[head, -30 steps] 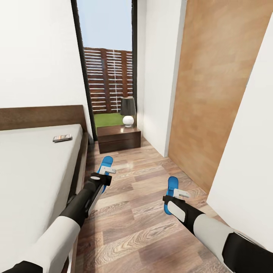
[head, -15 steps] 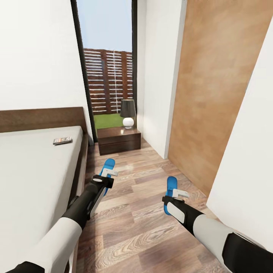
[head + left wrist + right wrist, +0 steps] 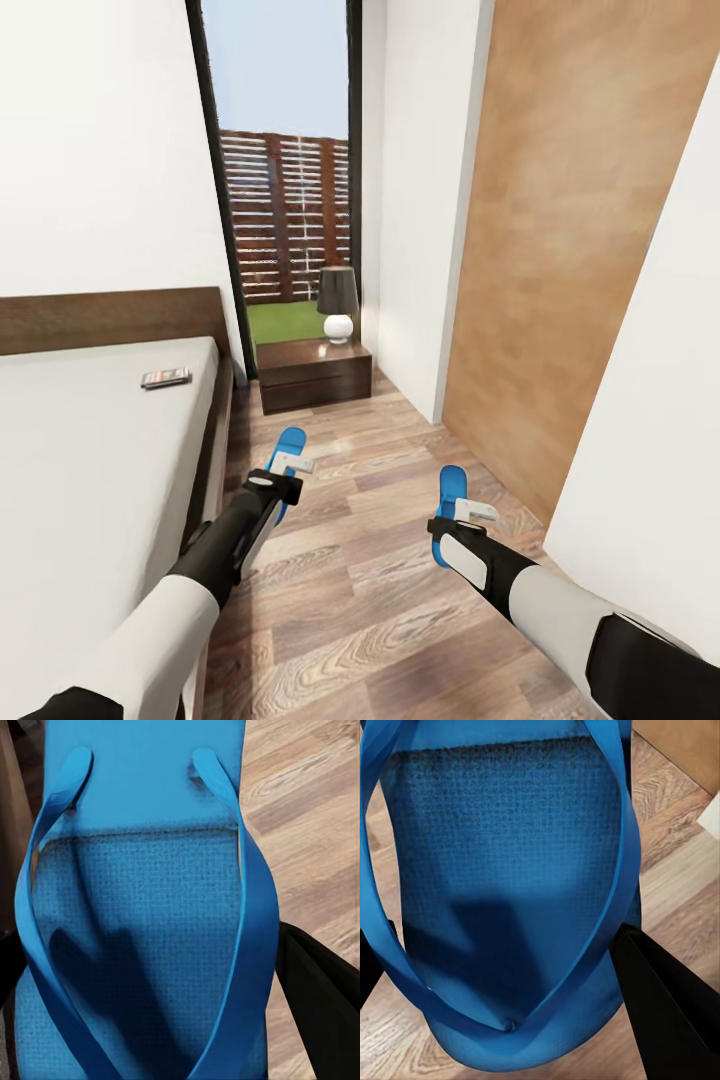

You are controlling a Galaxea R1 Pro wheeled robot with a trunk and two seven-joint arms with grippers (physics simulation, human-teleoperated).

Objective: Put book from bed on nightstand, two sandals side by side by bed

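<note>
Two blue sandals are carried at once, one in each gripper, above the wood-plank floor (image 3: 380, 600) of the bedroom. Left gripper (image 3: 288, 466): fingers pinching the left sandal (image 3: 287, 455), which sits close to the side of the bed (image 3: 100, 470); the left wrist view shows its sole and straps (image 3: 150, 907) between the dark fingers (image 3: 322, 997). Right gripper (image 3: 470, 512): fingers likewise closed on the right sandal (image 3: 452, 490), seen from the right wrist as a blue textured sole (image 3: 510, 870), well apart from the first and nearer the wooden wall panel (image 3: 560, 250). The book (image 3: 165, 377) lies on the grey mattress near the headboard (image 3: 110, 318), not yet moved. Ahead, a nightstand (image 3: 313, 372) bearing a dark-shaded lamp (image 3: 338, 300) stands just beside the head of the bed, before the tall window (image 3: 285, 170).

Step in hand, as judged: setting the pair down beside the bed. To do it well, bring the right sandal across toward the left one so that the long edges run parallel and close (toes pointing the same way), lower both until the soles lie flat on the floor, and release only then. Keep the left arm clear of the bed frame; a tilted release could leave a sandal skewed.
</note>
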